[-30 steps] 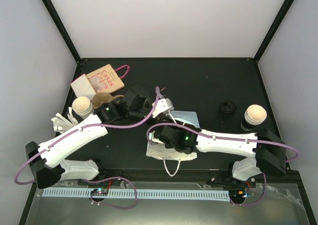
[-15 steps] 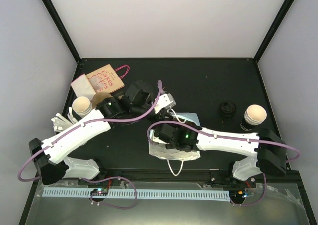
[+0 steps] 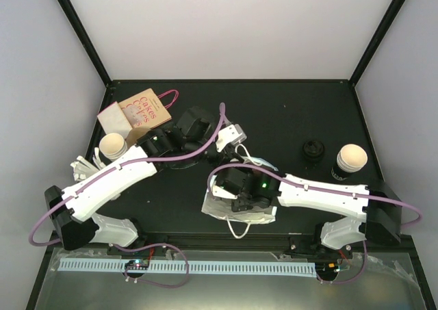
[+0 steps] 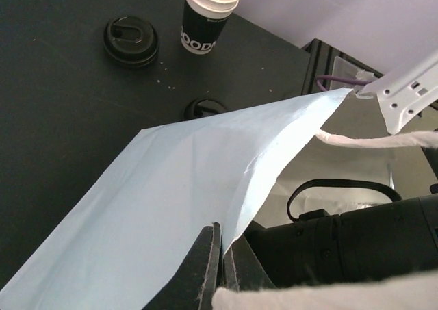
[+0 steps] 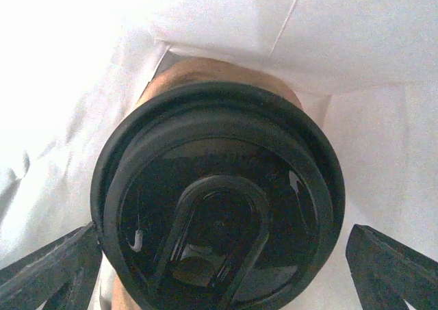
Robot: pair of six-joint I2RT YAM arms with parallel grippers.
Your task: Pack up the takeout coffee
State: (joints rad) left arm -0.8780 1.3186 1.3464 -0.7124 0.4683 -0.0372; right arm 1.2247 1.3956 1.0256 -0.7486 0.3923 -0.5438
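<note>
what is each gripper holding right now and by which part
Left gripper pinches the bag by the edge of its mouth. Right gripper holds nothing: jaws open around the lidded coffee cup inside the bag.

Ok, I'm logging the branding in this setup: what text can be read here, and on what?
"Cakes": pink print on the tan paper bag; the lines under it are too blurred to read.
"OOD": white letters on the black paper cup; the rest of the word cannot be made out.
White bag, cup lid: no text seen.
</note>
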